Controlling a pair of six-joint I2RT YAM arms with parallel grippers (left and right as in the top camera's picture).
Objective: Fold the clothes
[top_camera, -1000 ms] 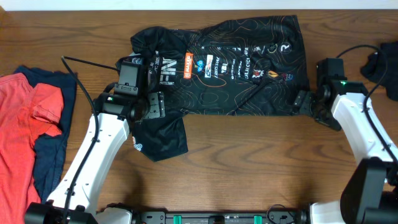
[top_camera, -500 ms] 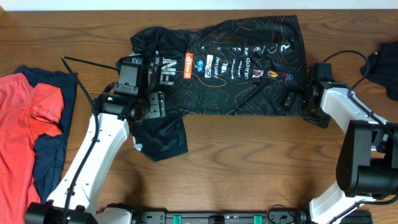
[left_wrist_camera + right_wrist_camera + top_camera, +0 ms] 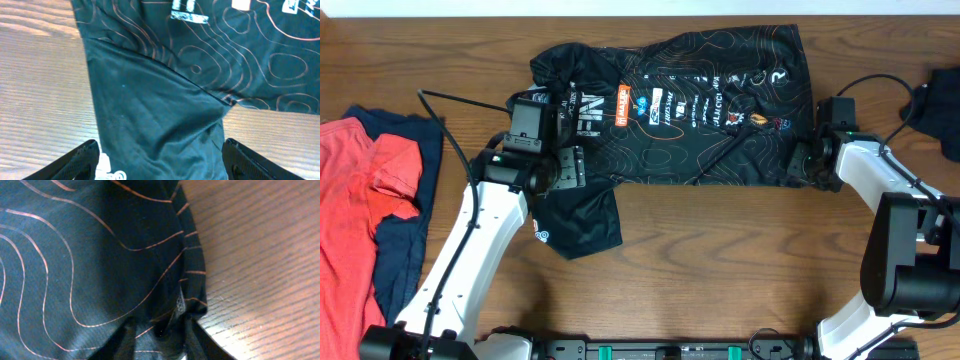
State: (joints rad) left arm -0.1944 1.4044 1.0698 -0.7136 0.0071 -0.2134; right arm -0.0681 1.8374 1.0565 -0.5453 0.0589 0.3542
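Near left: red top point(image 3: 360, 200) lies over navy top point(image 3: 405, 250), both untouched, right beside the left arm.

Near centre: left end effector point(image 3: 165, 159) hovers open over the black jersey's point(image 3: 700, 105) near sleeve point(image 3: 575, 225), which sticks out toward the near edge. The fingers stand wide on either side of the sleeve cloth with nothing held. No change here over the last 1 second.

Mid right is where the change is. 1 second ago the right end effector point(image 3: 159, 330) sat open just off the jersey's right edge, over bare surface point(image 3: 720, 260). It has since slid left onto the near-right corner of the hem point(image 3: 192, 287) and closed. The right wrist view shows the 2 fingers close together with the folded hem edge bunched between them, so it reads as gripping the jersey hem.

Far: the jersey body lies spread flat across the middle of the surface, logos up, collar end left, hem end right. It has not shifted yet. A dark item point(image 3: 940, 110) sits at the far right edge, too cropped to identify.

Judgement: the grasp phase on the right side looks done, and the fold itself has not begun. The likely next step is lowering the left end effector onto the jersey while the right one stays at the hem. The thin cloth could slip from a corner pinch, and the left side has no hold yet.
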